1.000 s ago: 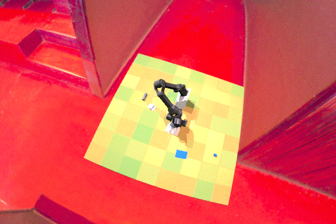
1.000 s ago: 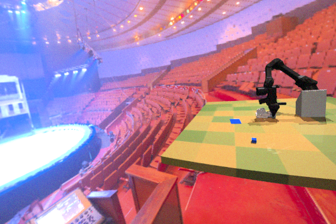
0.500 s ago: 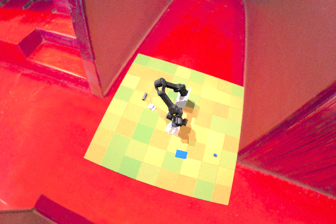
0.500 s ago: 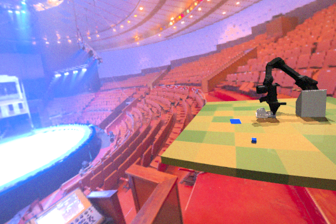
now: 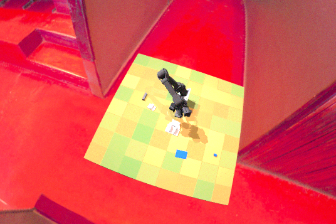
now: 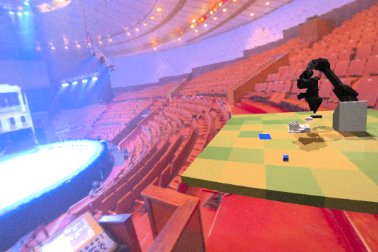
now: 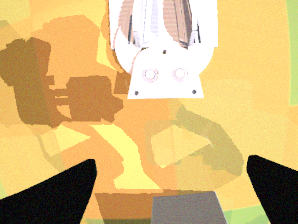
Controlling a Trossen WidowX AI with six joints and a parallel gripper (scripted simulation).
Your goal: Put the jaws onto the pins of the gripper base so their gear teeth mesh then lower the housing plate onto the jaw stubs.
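The white gripper assembly (image 5: 172, 128) (image 6: 293, 128) lies on the table. In the wrist view its housing plate (image 7: 166, 89) is at the near end, with two round stubs showing through it. The plate looks flat, but its exact seating cannot be told. Two long jaws (image 7: 125, 22) (image 7: 177, 22) extend side by side from under it. The gear teeth and the pins are hidden under the plate. My gripper (image 6: 314, 111) (image 7: 172, 166) is open and empty. It hangs above the table, on the arm-base side of the assembly, clear of the plate.
A small white piece (image 5: 152, 107) (image 6: 309, 119) and a dark bar (image 5: 144, 96) (image 6: 316, 116) lie to one side. A flat blue plate (image 5: 181, 154) (image 6: 264, 136) and a small blue block (image 5: 215, 155) (image 6: 285, 158) lie farther out. The grey arm base (image 6: 350, 116) (image 7: 187, 209) stands behind.
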